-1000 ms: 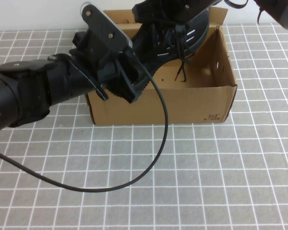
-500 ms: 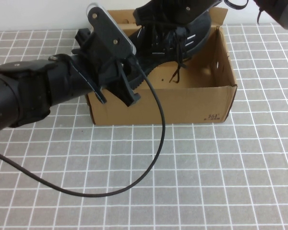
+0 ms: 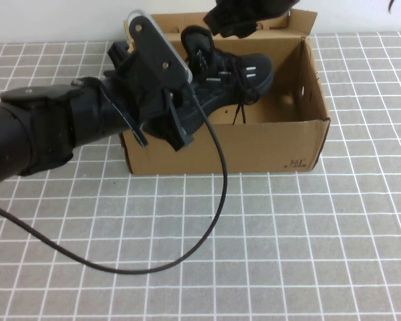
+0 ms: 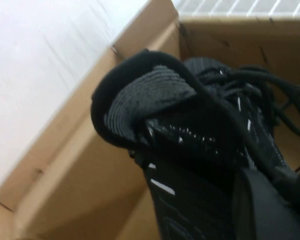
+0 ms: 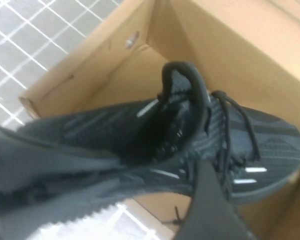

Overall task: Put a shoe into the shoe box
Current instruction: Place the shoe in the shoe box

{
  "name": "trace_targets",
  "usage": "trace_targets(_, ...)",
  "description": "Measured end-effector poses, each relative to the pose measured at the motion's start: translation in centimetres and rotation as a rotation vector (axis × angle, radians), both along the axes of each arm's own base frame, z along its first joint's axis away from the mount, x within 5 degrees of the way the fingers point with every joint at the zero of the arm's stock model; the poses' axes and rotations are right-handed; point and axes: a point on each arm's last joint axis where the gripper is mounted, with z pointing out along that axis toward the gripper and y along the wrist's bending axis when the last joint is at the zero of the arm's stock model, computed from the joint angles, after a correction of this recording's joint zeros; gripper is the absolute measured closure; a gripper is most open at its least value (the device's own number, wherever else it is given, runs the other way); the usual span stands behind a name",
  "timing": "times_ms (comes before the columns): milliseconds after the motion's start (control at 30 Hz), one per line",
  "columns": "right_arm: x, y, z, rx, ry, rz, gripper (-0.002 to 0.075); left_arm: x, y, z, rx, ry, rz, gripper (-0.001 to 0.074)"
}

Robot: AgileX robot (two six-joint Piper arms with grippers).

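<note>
The shoe [image 3: 230,77] is held at a tilt over the shoe box [image 3: 254,144] with its toe toward the right wall and its heel end up by the left side, laces hanging loose over the cardboard floor. You have the left claw [image 3: 177,127] at the box's front left corner, over the near wall, its fingers brought together; in the left wrist view the shoe's collar and tongue [image 4: 155,95] fill the frame right in front of it, and the fingers are pinching the heel. Your right claw [image 3: 244,17] is lifted above the back wall of the box, its jaws spread apart and clear of the shoe; its wrist view looks down on the shoe [image 5: 200,145] held across the box interior. A black cable [image 3: 187,247] from the left arm loops across the gridded desk [image 3: 321,254] in front of the box.
</note>
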Motion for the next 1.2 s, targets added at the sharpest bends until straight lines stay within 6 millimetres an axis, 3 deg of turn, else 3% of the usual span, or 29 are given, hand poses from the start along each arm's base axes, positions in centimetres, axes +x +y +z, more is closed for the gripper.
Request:
trace_targets(267,0.1,-1.7,0.0,-0.178,-0.029,-0.065,0.0354,0.9,0.0,3.0,-0.038,-0.100,-0.052,0.0716)
trace_targets(567,0.4,-2.8,0.5,-0.279,-0.090,-0.126,0.0372,1.7,2.2,3.7,-0.143,-0.069,-0.112,0.0717)
trace_targets(767,-0.6,-3.5,2.0,-0.223,-0.098,-0.120,0.0450,4.5,3.2,4.3,-0.242,0.076,-0.203,0.0717)
trace_targets(900,-1.6,-5.0,3.7,-0.151,-0.102,-0.125,0.0533,6.4,3.0,4.4,-0.199,0.178,-0.313,0.0717)
trace_targets(1067,-2.6,-7.3,5.3,-0.082,-0.094,-0.149,0.0690,8.7,2.5,5.1,-0.101,0.242,-0.422,0.0717)
trace_targets(1200,-3.3,-9.4,5.6,-0.068,-0.077,-0.186,0.0731,10.3,2.4,4.7,-0.036,0.247,-0.464,0.0717)
